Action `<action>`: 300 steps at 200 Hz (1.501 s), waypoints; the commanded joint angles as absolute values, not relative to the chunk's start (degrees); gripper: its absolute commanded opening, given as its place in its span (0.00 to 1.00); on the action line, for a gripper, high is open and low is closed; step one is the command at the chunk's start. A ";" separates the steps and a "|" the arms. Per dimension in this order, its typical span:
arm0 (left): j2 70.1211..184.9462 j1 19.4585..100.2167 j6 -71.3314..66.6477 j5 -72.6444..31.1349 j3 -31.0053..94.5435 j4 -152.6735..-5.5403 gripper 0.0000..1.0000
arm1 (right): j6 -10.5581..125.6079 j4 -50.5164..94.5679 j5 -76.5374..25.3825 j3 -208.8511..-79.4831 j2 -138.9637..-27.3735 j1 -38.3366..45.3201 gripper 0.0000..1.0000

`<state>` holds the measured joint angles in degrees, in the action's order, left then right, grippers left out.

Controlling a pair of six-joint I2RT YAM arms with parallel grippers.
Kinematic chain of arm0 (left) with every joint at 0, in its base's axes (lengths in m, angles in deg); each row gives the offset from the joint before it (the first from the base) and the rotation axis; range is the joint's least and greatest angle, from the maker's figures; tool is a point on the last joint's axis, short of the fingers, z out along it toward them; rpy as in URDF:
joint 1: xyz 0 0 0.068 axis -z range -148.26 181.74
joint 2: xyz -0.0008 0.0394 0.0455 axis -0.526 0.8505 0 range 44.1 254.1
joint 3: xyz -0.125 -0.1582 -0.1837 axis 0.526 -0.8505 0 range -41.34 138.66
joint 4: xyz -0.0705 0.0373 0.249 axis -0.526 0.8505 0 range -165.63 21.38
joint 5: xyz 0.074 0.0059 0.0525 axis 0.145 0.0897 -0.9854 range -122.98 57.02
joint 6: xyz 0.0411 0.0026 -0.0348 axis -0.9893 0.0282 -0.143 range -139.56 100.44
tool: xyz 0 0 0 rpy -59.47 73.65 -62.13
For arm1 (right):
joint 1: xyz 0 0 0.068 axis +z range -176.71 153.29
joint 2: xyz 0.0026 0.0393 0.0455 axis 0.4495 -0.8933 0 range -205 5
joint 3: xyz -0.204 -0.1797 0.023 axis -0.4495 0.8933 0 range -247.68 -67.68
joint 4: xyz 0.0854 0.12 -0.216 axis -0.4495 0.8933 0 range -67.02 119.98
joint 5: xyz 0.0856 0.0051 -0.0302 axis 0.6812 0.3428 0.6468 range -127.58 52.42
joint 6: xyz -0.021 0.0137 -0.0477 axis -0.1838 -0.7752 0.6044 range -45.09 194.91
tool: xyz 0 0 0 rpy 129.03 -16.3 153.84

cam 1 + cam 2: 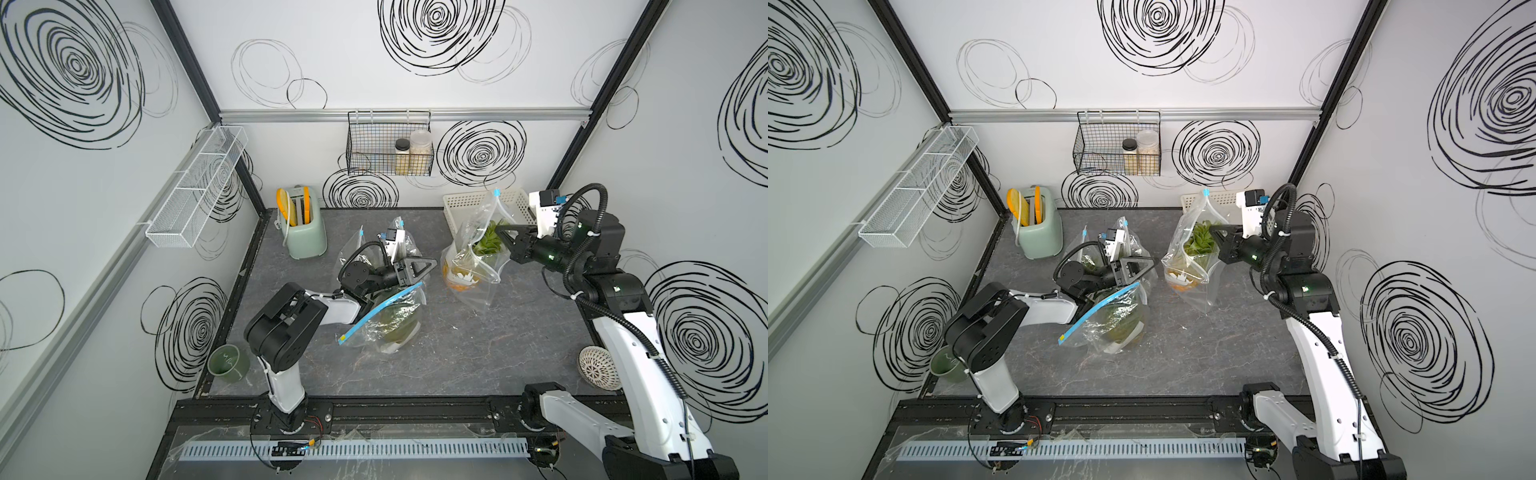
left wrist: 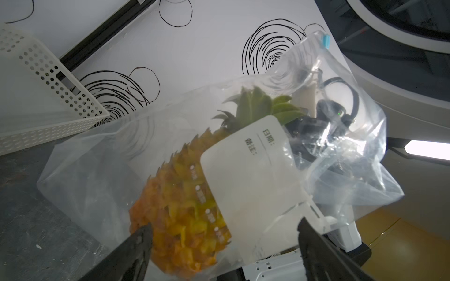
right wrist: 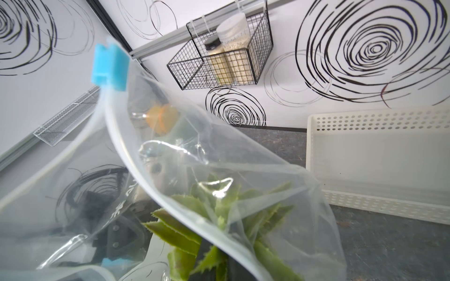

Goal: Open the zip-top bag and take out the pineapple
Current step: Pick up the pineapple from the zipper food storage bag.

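A clear zip-top bag (image 1: 478, 220) (image 1: 1187, 232) hangs in the air over the back right of the table, mouth open, with its blue slider (image 1: 496, 192) (image 3: 109, 64) at the top. The pineapple (image 1: 457, 274) (image 2: 180, 214) sits inside it, orange body low and green crown (image 3: 175, 231) up near the mouth. My right gripper (image 1: 505, 236) (image 1: 1214, 232) is shut on the leaves of the crown; in the right wrist view its jaws show among the leaves. My left gripper (image 1: 428, 266) (image 2: 224, 233) is open, holds nothing, and stands just left of the bag.
A second bag with a blue zip strip (image 1: 390, 320) lies under my left arm, and another bag (image 1: 353, 249) is behind it. A toaster (image 1: 305, 237), a white basket (image 1: 461, 203), a wire basket (image 1: 388, 145), a green cup (image 1: 228, 361) and a white perforated dome (image 1: 596, 368) ring the table.
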<state>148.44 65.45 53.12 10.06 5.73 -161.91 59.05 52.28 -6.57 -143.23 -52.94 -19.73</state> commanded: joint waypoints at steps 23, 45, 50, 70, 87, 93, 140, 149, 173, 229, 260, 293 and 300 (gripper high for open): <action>152.05 65.92 61.19 11.47 11.16 -175.26 0.96 | 58.36 45.59 0.35 -147.47 -51.58 -20.03 0.00; 153.28 66.36 61.83 11.62 13.26 -175.10 0.96 | 58.50 44.85 1.57 -147.83 -51.53 -20.03 0.00; 153.49 66.45 62.03 11.69 13.64 -175.11 0.97 | 58.55 44.65 1.77 -147.87 -51.52 -20.06 0.00; 154.29 66.72 62.35 11.66 14.47 -174.99 0.96 | 58.44 43.99 2.22 -148.27 -51.70 -20.04 0.00; 154.67 66.64 62.09 11.74 14.31 -174.61 0.96 | 58.47 43.61 2.59 -148.99 -52.22 -20.07 0.00; 154.81 66.57 61.93 11.75 14.06 -174.41 0.96 | 58.47 43.63 2.65 -149.26 -52.31 -20.04 0.00; 155.37 66.01 61.21 12.43 12.89 -173.71 0.96 | 59.03 43.54 2.59 -151.99 -53.91 -20.03 0.00; 155.21 66.11 61.15 12.67 12.89 -173.63 0.96 | 59.25 43.47 2.54 -152.52 -54.13 -20.03 0.00; 154.60 66.52 60.69 12.81 12.33 -173.12 0.96 | 59.25 42.93 2.50 -152.98 -54.66 -20.04 0.00; 154.80 68.71 61.80 11.77 11.31 -174.64 0.97 | 59.10 41.35 1.79 -152.84 -55.47 -20.08 0.00; 156.52 69.44 64.51 10.71 12.02 -177.86 0.95 | 58.74 40.40 1.89 -152.69 -55.78 -20.05 0.00; 157.49 69.29 66.66 10.21 13.72 -179.52 0.53 | 58.35 39.50 2.14 -151.94 -55.60 -20.12 0.00; 157.40 69.27 66.66 10.09 13.85 -179.51 0.42 | 58.29 39.33 2.21 -151.83 -55.49 -20.12 0.00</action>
<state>156.20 68.97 63.86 9.98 12.20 -166.30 59.10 46.72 0.79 -150.46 -56.37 -19.84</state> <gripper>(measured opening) 0.565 0.067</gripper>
